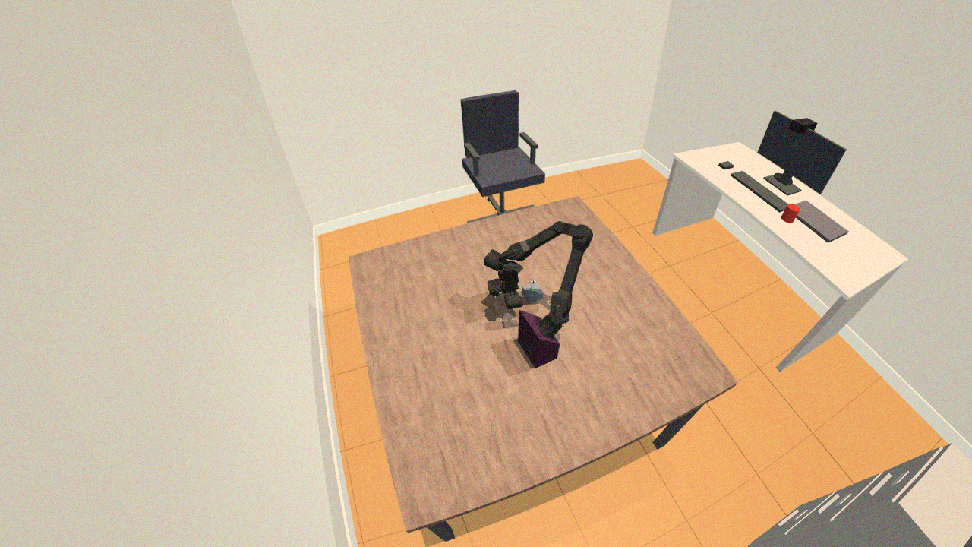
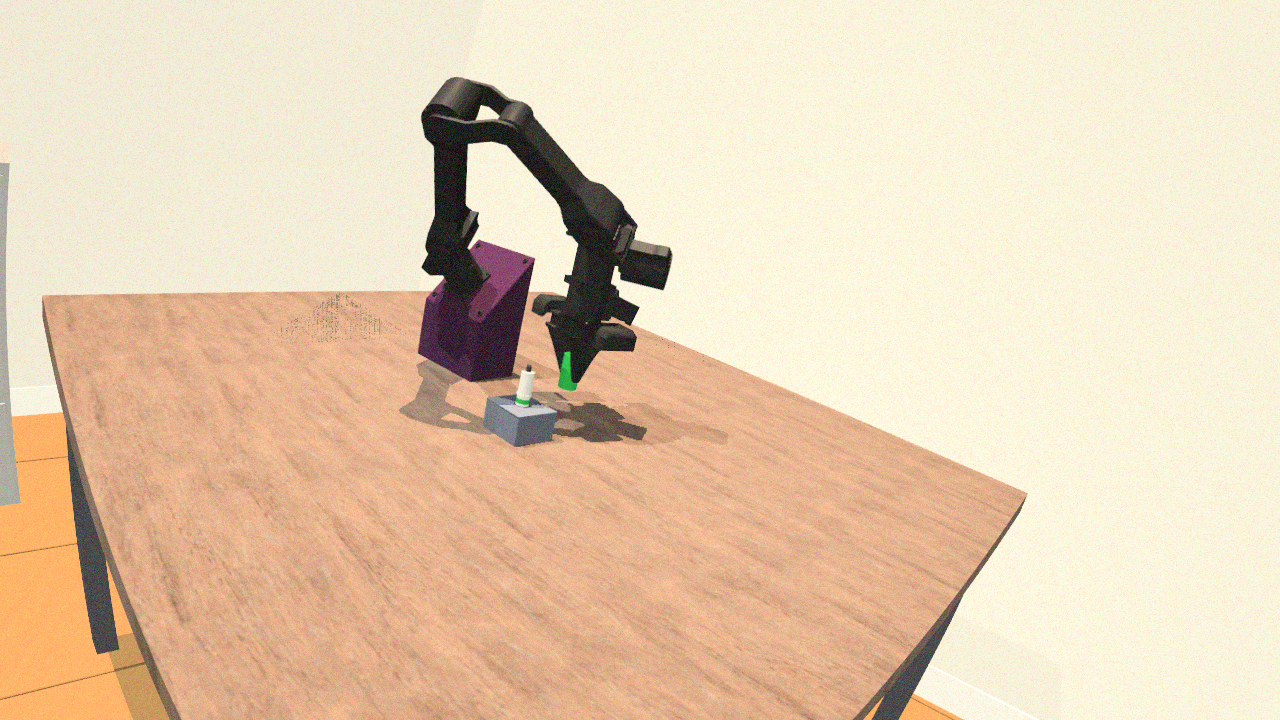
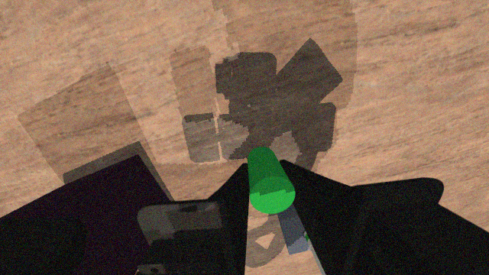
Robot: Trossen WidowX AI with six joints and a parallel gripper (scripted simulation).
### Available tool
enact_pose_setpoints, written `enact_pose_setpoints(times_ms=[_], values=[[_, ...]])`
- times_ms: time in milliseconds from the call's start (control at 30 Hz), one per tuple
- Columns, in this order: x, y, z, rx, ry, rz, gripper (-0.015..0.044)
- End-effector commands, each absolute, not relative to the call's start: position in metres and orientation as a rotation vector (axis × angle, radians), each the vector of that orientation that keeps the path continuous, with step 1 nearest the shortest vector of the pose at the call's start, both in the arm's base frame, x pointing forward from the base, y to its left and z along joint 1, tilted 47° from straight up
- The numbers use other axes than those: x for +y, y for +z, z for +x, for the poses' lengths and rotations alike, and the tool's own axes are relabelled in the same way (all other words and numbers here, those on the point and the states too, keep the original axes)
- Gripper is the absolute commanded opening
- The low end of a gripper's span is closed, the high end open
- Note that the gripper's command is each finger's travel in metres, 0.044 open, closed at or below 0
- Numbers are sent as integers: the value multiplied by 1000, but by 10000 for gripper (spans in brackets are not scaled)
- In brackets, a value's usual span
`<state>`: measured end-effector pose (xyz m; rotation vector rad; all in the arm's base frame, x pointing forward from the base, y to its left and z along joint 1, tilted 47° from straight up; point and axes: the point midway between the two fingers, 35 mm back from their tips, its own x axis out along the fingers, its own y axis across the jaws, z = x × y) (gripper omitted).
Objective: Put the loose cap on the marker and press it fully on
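Gripped between the end effector's [image 2: 567, 383] closed fingers, the green cap [image 2: 565, 370] hangs clear of the tabletop [image 2: 626, 573], pointing down; the wrist view shows the same cap [image 3: 270, 182] pinched at the fingertips with its shadow below. Just beside it, toward the exterior camera, the marker [image 2: 526, 385] stands upright in the grey block [image 2: 519, 420], bare tip up, and the cap's lower end sits below the height of that tip.

By these views the pick-up is done and the carry is in hand. The next move likely calls for a little more lift, a short sideways shift until the cap sits straight over the tip, then a plumb descent and a firm press. Any tilt of the cap could make it catch on the tip or jam.

Beyond the block stands the purple base [image 2: 474, 313] carrying the arm, near enough that the shift should stay short. All of this sits mid-tabletop, far from every edge, with open air above. Farther off, in the top view, are a chair [image 1: 499, 153] and a desk [image 1: 856, 261].
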<state>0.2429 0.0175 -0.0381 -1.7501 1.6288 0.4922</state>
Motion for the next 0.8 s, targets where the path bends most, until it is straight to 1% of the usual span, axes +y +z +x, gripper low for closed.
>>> enact_pose_setpoints(times_ms=[0, 267, 767], values=[[25, -32, 241, 1629, 494, -1743, 0], [30, -20, 242, 1630, 493, -1743, 0], [14, 41, 265, 1628, 495, -1743, 0]])
